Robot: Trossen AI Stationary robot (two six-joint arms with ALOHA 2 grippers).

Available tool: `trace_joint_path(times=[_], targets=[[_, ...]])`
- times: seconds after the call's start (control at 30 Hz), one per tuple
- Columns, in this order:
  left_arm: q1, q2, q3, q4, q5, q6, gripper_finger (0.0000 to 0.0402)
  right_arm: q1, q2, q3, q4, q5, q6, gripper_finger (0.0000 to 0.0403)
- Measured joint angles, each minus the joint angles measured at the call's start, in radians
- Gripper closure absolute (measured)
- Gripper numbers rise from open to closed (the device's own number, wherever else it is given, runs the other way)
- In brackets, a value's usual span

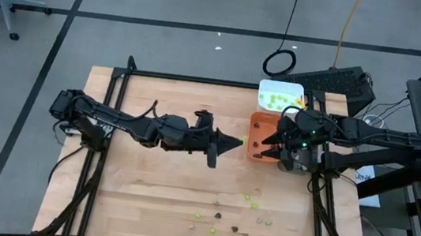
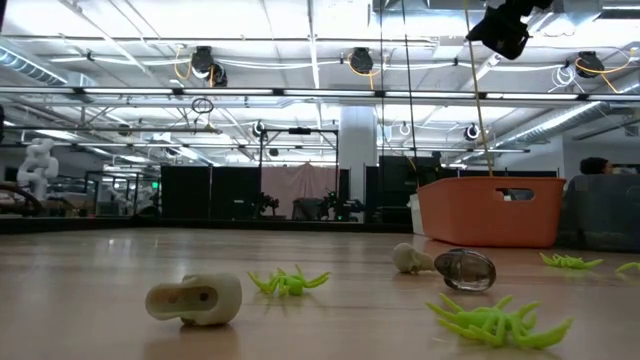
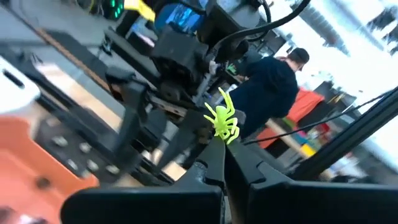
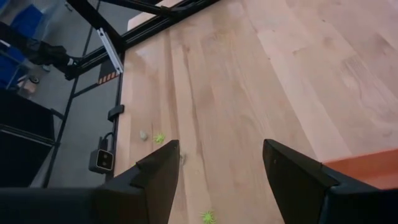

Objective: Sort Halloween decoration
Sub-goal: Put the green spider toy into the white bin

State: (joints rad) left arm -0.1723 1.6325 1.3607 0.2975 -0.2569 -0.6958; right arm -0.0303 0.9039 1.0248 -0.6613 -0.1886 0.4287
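My left gripper [image 1: 238,143] reaches level across the table's middle, shut on a lime-green spider [image 3: 222,118], just left of the orange tray [image 1: 259,123]. My right gripper [image 1: 268,146] hangs open over that tray with nothing between its fingers [image 4: 158,174]. Several small decorations lie loose on the table's near part [image 1: 252,202]: a beige piece [image 2: 195,298], green spiders [image 2: 288,282] and a dark piece [image 2: 466,268]. The white tray [image 1: 280,97] behind the orange one holds green pieces. My left gripper pinches the green spider by its lower body and legs [image 3: 225,135] between its two fingertips [image 3: 211,163]. The fingers come level from the table's left, pointing at the orange tray. The spider sticks out beyond the tips, lifted clear of the table.
The table's black frame rails [image 1: 108,106] run along its left and right sides. Bare wood lies between my left arm and the loose pieces. A keyboard [image 1: 342,81] sits past the table's right side, toward the near corner. A person [image 3: 273,87] stands past the table's right side.
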Motion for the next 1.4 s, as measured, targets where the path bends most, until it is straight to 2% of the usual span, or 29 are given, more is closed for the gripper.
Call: trace_joint_path(times=[0.3, 0.47, 0.67, 0.83, 1.1, 1.4], targets=[[0.047, 0.000, 0.000, 0.009, 0.069, 0.312, 0.0402, 0.000, 0.000, 0.000, 0.000, 0.001, 0.017, 0.0188], [0.110, 0.000, 0.010, -0.012, 0.129, 0.336, 0.0402, 0.000, 0.000, 0.000, -0.001, 0.005, 0.045, 0.0188], [0.229, 0.000, 0.119, -0.162, 0.225, 0.382, 0.0402, 0.000, -0.012, 0.000, -0.008, 0.017, 0.161, 0.0188], [0.367, 0.000, 0.183, -0.231, 0.353, 0.422, 0.0402, -0.001, -0.042, 0.000, -0.036, 0.093, 0.278, 0.0188], [0.550, 0.026, 0.202, -0.249, 0.521, 0.497, 0.0402, 0.018, -0.127, 0.000, -0.044, 0.158, 0.494, 0.0188], [0.624, 0.120, 0.202, -0.231, 0.567, 0.520, 0.0402, 0.052, -0.205, 0.000, 0.128, 0.351, 0.460, 0.0188]])
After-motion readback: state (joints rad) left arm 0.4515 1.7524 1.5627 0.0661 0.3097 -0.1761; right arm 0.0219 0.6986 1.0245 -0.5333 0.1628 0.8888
